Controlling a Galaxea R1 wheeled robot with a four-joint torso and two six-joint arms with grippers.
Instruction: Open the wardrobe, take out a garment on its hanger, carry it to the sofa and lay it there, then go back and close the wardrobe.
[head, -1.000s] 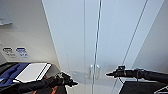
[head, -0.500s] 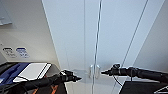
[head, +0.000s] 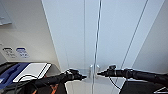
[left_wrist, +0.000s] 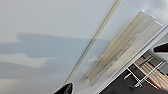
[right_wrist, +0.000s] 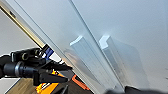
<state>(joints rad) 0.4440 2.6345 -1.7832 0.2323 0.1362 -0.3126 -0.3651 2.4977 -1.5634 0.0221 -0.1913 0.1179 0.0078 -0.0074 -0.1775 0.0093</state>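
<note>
The white wardrobe (head: 75, 37) stands right in front of me with both doors shut, the seam (head: 96, 50) running down between them. Its two small white vertical handles (head: 94, 71) sit side by side at the seam, and they show large in the right wrist view (right_wrist: 100, 60). My left gripper (head: 83, 77) hovers just left of the handles; in the right wrist view its two dark fingers (right_wrist: 56, 73) stand apart with nothing between them. My right gripper (head: 98, 73) points at the handles from the right, its tip close to them. One handle (left_wrist: 120, 52) crosses the left wrist view.
A pale wall with two small signs (head: 21, 52) lies left of the wardrobe. Low on the left sit a blue shape (head: 10, 72) and a white flat panel (head: 32, 71). Another white panel (head: 155, 45) flanks the wardrobe on the right.
Both arms have closed in on the handles: the left gripper moved right toward them, and the right gripper moved left toward them. The doors have not moved.
</note>
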